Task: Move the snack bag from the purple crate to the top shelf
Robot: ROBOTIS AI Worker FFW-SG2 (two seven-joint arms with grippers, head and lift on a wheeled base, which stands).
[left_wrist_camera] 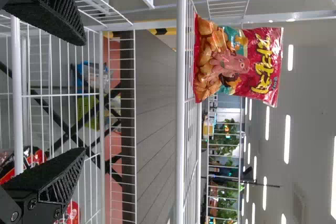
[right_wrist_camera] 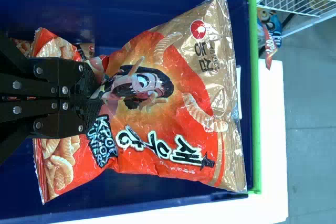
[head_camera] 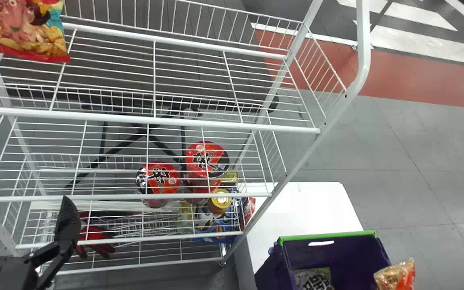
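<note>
So, from the left: a red squid-faced bag point(head_camera: 18, 30) stands on the top shelf point(head_camera: 175, 122), above and beyond the left pincer point(head_camera: 28, 198). That pincer is empty, its two fingers wide apart, parked in front of the white wire rack. Just to its right, low in the rack, there's a red-and-black glove point(head_camera: 96, 241). Farther right of it come two red-lidded noodle cups point(head_camera: 162, 179) point(head_camera: 207, 159), one a little beyond the other, then a gold-lidded jar point(head_camera: 220, 200), nearer the robot than both.

Over we go to the white tabletop point(head_camera: 312, 205), well to the right of the left pincer, and there's the purple crate point(head_camera: 336, 255) with its green rim point(head_camera: 328, 237), right below the right pincer point(right_wrist_camera: 97, 95). Inside the crate, to that pincer's left, lies a bag with black lettering point(head_camera: 314, 280). And here's the one we want! The orange snack bag point(head_camera: 395, 277) is clamped in the right pincer, fingers pressed together on it, creasing it at the grip. It's over the crate, its tan end pointing ahead of the pincer, toward the green rim.
</note>
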